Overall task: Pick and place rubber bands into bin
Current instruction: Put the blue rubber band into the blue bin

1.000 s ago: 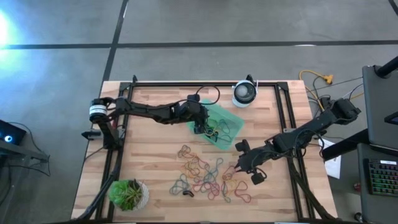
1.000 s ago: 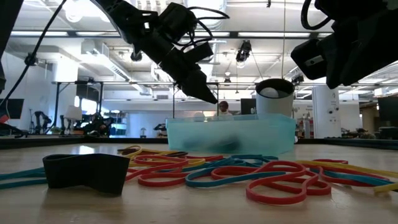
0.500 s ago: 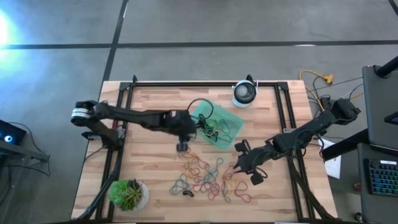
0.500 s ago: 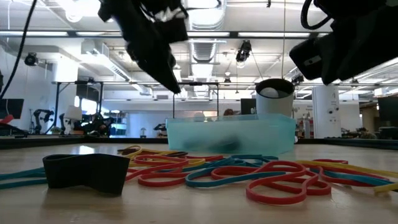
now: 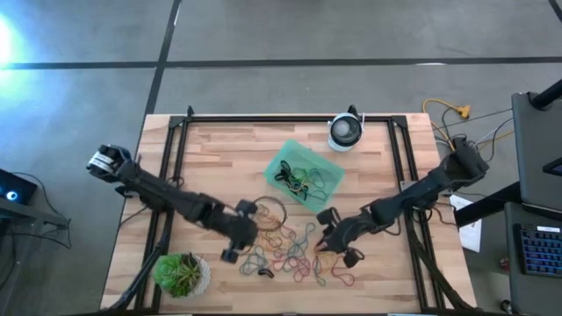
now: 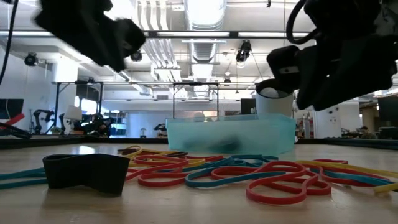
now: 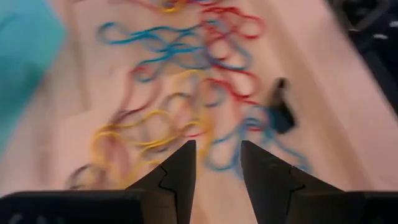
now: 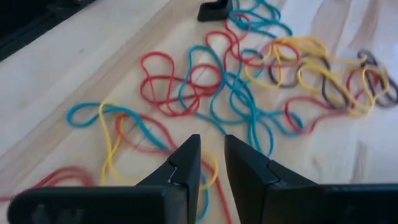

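Many rubber bands (image 5: 294,246) in red, yellow, blue and grey lie tangled on the wooden table, near the middle of its front half. A few more lie in the mint-green bin (image 5: 306,173) farther back. A wide black band (image 5: 266,273) lies at the pile's near side. My left gripper (image 5: 250,231) hangs open over the pile's left edge (image 7: 186,81), with nothing between its fingers. My right gripper (image 5: 323,239) hovers over the pile's right side (image 8: 249,81). Its fingers stand a small gap apart and the bands lie below them.
A round white-and-black device (image 5: 345,132) stands behind the bin. A potted plant (image 5: 182,274) sits at the near left corner. Black frame rails (image 5: 171,175) run along the table's sides and far edge. In the low view the bin (image 6: 230,134) stands behind the bands.
My left gripper has swung away from above the bin toward the table's near edge and somewhat to the left, and now stands over the pile's left edge. My right gripper has sunk and moved a little left, toward the pile. The bands have not moved.
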